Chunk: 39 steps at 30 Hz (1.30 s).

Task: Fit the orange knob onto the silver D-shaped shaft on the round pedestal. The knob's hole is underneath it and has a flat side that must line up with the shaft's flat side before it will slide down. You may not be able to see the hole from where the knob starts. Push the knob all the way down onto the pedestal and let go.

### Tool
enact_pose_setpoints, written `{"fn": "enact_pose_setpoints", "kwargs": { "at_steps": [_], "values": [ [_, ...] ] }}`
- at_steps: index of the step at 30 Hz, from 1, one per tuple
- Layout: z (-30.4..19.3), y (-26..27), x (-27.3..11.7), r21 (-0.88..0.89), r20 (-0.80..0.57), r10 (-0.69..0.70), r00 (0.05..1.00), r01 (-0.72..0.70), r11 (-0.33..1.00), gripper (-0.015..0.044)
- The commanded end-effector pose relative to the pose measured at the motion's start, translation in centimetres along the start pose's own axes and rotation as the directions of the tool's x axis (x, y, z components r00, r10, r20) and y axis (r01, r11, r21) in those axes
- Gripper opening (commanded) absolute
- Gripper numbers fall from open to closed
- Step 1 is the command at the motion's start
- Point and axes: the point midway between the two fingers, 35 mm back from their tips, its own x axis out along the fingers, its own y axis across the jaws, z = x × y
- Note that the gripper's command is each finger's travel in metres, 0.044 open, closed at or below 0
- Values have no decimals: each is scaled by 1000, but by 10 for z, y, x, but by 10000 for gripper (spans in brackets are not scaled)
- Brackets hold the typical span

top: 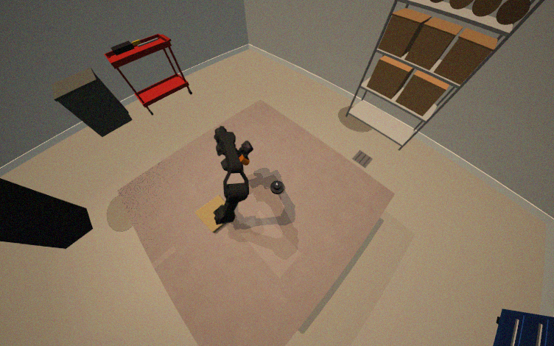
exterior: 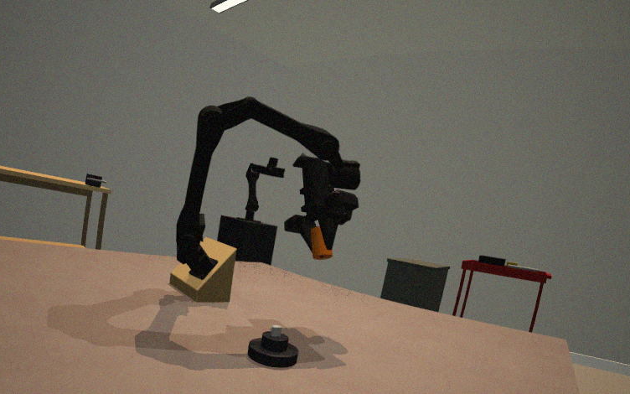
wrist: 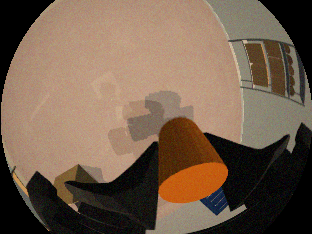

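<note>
My gripper [exterior: 322, 248] [wrist: 181, 141] is shut on the orange knob [top: 244, 160] [exterior: 320, 242] [wrist: 186, 150]. It holds the knob high above the pinkish table top [top: 210, 274] [exterior: 405, 357]. The knob's wide end points down, slightly tilted, in the exterior view; a small dark spot shows on it, but the hole's flat side cannot be made out. The dark round pedestal [top: 277, 190] [exterior: 260, 353] stands on the table, below and apart from the knob. Its short silver shaft [exterior: 276, 330] points up; its flat side is not clear. The pedestal does not show in the wrist view.
The arm's base sits on a yellow wedge block [top: 208, 214] [exterior: 214, 284]. The arm's shadow lies on the table around the pedestal. A red cart [top: 162, 90] [exterior: 505, 272], a shelf with boxes [top: 378, 118] and a second arm [exterior: 252, 190] stand beyond the table.
</note>
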Motion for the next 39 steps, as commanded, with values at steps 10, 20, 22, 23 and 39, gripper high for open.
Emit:
{"fn": "enact_pose_setpoints", "kwargs": {
  "at_steps": [10,20,22,23,39],
  "values": [
    [2,1,25,0,5,304,953,-304,953,0],
    [4,5,47,0,7,417,909,-417,909,0],
    [5,7,55,1,8,419,908,-419,908,0],
    [6,9,60,1,9,419,908,-419,908,0],
    [12,39,141,10,14,428,904,-428,904,0]
  ]
}}
